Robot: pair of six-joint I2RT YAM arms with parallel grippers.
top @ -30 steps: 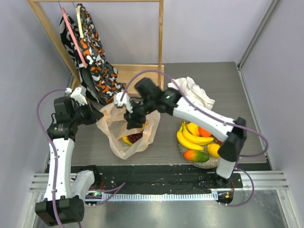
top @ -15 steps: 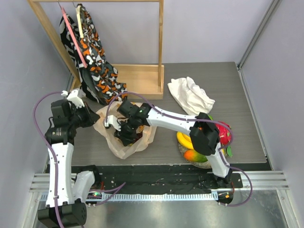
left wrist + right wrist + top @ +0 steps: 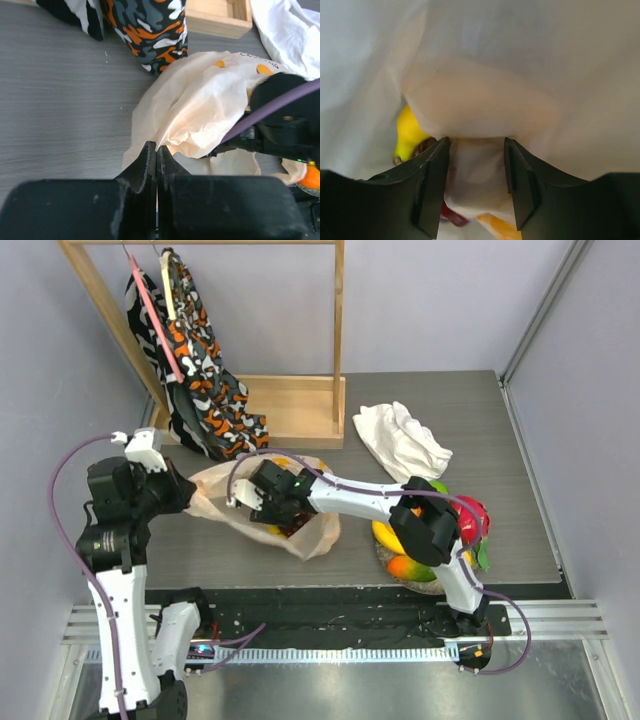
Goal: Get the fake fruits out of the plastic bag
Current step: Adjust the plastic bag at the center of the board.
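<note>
Plastic bag (image 3: 212,495) lies on the table at centre-left. We find it changed over the past second: it stood as a taller pouch, and it now lies flatter and stretched toward the left. The left arm has drawn back leftward. The left gripper (image 3: 156,150) is closed tight on the bag's left edge, with film pinched between its jaws. The right gripper (image 3: 265,502), which was above the mouth a second ago, has gone down into the bag. In the right wrist view its jaws stand partly apart with a bulge of film between them. We see no fruit gripped. We judge that the opening is now held taut for access, though no pick is made yet. Inside the bag we note a yellow fruit (image 3: 407,132) and a dark red-purple piece (image 3: 452,215), probably the grapes. Already out, on the round dish (image 3: 383,558) at near right, are bananas (image 3: 385,537), a mango (image 3: 405,567) and a dragon fruit (image 3: 470,520). Extraction is well advanced but not complete.
</note>
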